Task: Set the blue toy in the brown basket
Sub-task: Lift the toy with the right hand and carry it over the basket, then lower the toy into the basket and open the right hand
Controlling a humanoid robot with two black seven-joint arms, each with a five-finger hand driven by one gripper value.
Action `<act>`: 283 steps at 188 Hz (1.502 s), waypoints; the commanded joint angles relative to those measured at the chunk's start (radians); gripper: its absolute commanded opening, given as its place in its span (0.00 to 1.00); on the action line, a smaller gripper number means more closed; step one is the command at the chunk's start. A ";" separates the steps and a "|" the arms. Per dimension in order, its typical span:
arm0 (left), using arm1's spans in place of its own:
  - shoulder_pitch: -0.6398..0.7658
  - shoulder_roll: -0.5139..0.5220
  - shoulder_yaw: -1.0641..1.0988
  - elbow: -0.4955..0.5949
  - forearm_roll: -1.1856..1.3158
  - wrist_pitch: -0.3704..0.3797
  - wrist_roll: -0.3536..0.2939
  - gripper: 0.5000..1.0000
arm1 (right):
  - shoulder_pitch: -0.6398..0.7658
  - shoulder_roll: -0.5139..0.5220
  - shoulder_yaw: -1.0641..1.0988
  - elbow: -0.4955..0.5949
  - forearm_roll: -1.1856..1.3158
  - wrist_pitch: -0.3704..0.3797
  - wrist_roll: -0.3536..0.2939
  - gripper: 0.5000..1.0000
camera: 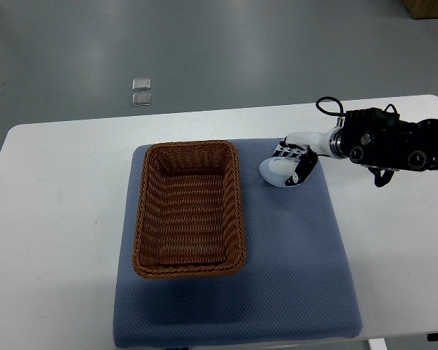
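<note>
The brown wicker basket [189, 210] lies on the left half of a blue mat [299, 262] and nothing shows inside it. My right hand [287, 165], white with black joints, hangs over the mat just right of the basket's far right corner. Its black forearm [394, 142] enters from the right edge. I see no blue toy in this view; a white rounded object shows under the hand.
The mat rests on a white table [58, 219]. Bare mat stretches below and to the right of the hand. Two small clear squares [141, 92] lie on the grey floor beyond the table's far edge.
</note>
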 commanded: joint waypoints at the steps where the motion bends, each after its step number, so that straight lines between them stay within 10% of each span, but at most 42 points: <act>1: 0.000 0.000 0.000 -0.002 0.000 0.000 0.000 1.00 | -0.010 0.011 0.000 -0.012 -0.026 -0.012 0.000 0.14; 15: -0.001 0.000 0.000 -0.002 0.000 -0.002 0.000 1.00 | -0.009 0.024 0.000 -0.012 -0.033 -0.015 0.000 0.00; 105: 0.000 0.000 -0.002 -0.002 0.000 -0.002 0.000 1.00 | 0.267 -0.075 0.017 0.112 -0.003 0.098 0.001 0.00; 212: 0.000 0.000 -0.006 -0.003 0.000 -0.002 0.000 1.00 | 0.283 0.359 0.000 0.033 0.166 0.082 0.003 0.03; 283: 0.000 0.000 -0.003 -0.002 0.000 -0.002 0.000 1.00 | 0.166 0.371 0.000 -0.046 0.160 0.066 0.003 0.05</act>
